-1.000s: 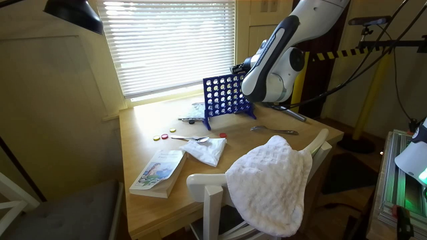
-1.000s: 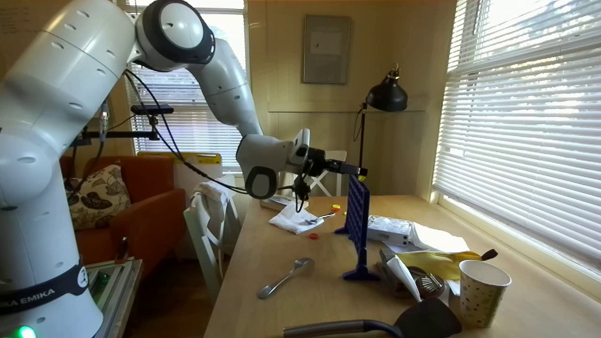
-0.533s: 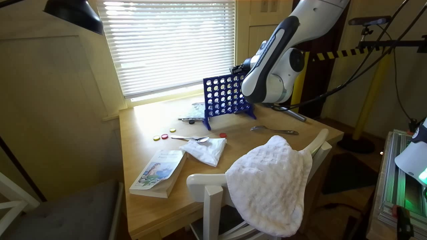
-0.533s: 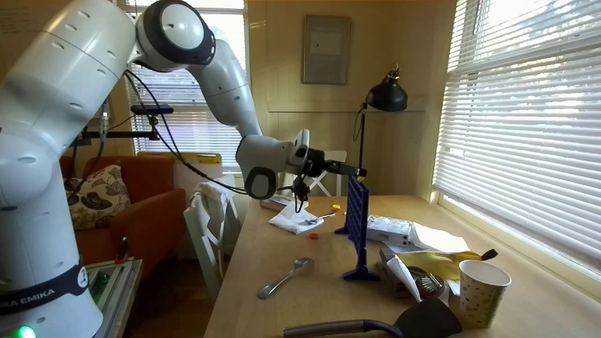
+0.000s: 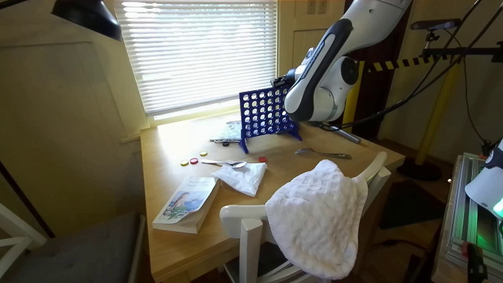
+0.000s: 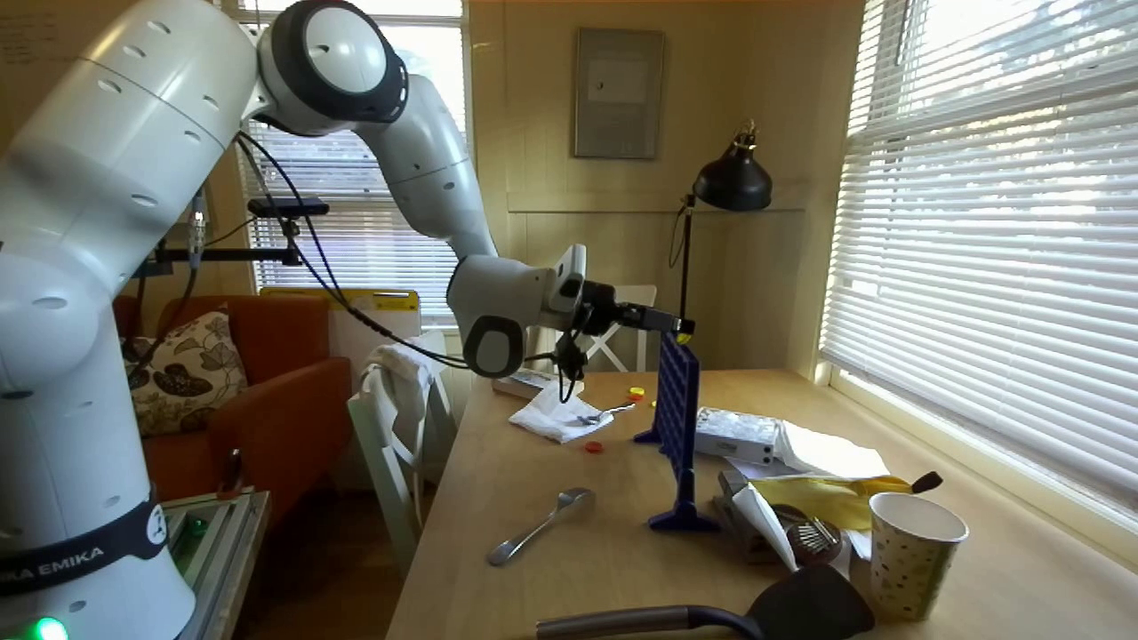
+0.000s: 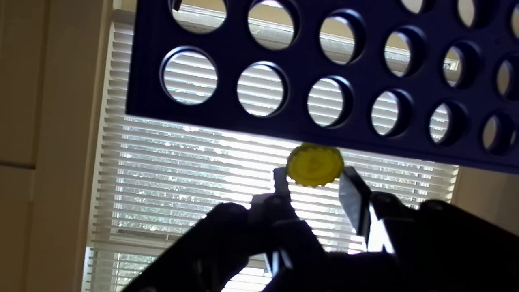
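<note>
My gripper [image 7: 314, 173] is shut on a yellow disc [image 7: 314, 165], pinched by its edges between the two fingertips. The disc has a notched rim and faces the wrist camera. A blue upright rack [image 7: 298, 69] with rows of round holes stands on the table, and its top edge lies right by the disc. In an exterior view the disc [image 6: 684, 339] shows just under the fingertips, at the rack's [image 6: 677, 418] top. Whether it touches the rack or sits in its slot, I cannot tell. The holes that I see hold no discs.
On the table lie a red disc [image 5: 262, 159], several other loose discs, a spoon [image 5: 235, 164] on a white napkin [image 5: 247, 181], a book [image 5: 184, 204] and a fork [image 5: 326, 154]. A spatula [image 6: 813, 609], paper cup [image 6: 916, 556] and yellow pouch [image 6: 818, 502] sit beside the rack.
The gripper has held still at the rack's top edge over the last second, with the yellow disc still in it. Nothing has visibly moved.
</note>
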`<state>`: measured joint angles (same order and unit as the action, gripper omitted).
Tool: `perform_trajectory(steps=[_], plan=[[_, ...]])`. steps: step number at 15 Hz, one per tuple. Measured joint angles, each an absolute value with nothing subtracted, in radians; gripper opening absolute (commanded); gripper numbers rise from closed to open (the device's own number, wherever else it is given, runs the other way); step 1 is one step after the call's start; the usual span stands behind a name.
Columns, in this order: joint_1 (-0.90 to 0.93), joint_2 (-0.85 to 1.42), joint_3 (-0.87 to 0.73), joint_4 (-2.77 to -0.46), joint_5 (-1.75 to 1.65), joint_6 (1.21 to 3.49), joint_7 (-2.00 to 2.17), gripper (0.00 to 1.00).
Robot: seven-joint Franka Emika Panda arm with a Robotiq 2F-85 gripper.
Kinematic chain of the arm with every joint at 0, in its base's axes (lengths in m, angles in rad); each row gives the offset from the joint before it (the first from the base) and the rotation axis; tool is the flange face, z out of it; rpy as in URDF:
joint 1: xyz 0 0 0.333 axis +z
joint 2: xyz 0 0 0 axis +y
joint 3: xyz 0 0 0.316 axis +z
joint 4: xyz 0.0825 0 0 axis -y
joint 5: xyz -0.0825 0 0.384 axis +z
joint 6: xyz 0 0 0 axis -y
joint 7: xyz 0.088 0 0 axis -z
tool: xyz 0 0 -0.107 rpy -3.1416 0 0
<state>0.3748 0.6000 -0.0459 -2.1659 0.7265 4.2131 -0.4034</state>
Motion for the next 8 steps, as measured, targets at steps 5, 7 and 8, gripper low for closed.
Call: perform_trajectory(steps=[5, 7, 8], plan=[[0.373, 0.6, -0.046, -2.166, 0.727, 4.213, -0.407, 0.12], [0.371, 0.6, -0.046, -2.166, 0.727, 4.213, -0.408, 0.12], [0.369, 0.6, -0.046, -2.166, 0.727, 4.213, -0.408, 0.12]])
